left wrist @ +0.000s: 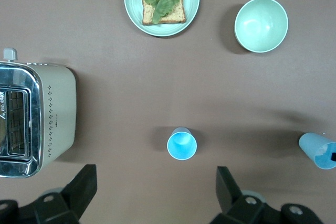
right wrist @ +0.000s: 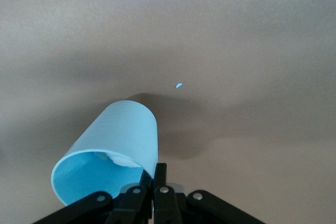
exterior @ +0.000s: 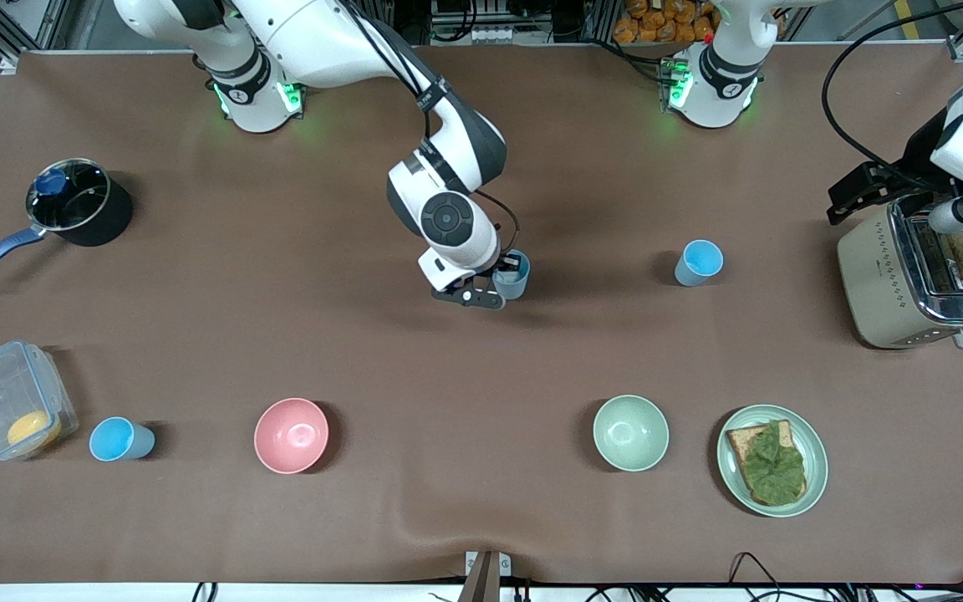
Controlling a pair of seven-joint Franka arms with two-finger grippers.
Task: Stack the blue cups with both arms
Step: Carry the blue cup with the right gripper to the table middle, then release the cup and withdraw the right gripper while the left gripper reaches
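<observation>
My right gripper [exterior: 505,283] is over the middle of the table, shut on the rim of a pale blue cup [exterior: 515,276]. In the right wrist view the cup [right wrist: 118,142] hangs tilted just above the cloth, with the gripper [right wrist: 157,178] pinching its wall. A brighter sky-blue cup [exterior: 700,262] stands upright toward the left arm's end. My left gripper [exterior: 856,197] is open and empty, high beside the toaster. Its wrist view shows that cup [left wrist: 181,144] just ahead of the gripper [left wrist: 155,192], and the held cup [left wrist: 316,150] farther off. A third blue cup [exterior: 120,439] stands beside the plastic container.
A toaster [exterior: 908,280] holding toast stands at the left arm's end. A plate [exterior: 816,468] with bread and lettuce, a pale green bowl [exterior: 630,432] and a pink bowl [exterior: 291,435] sit nearer the front camera. A black pot [exterior: 80,205] and a clear container [exterior: 9,401] are at the right arm's end.
</observation>
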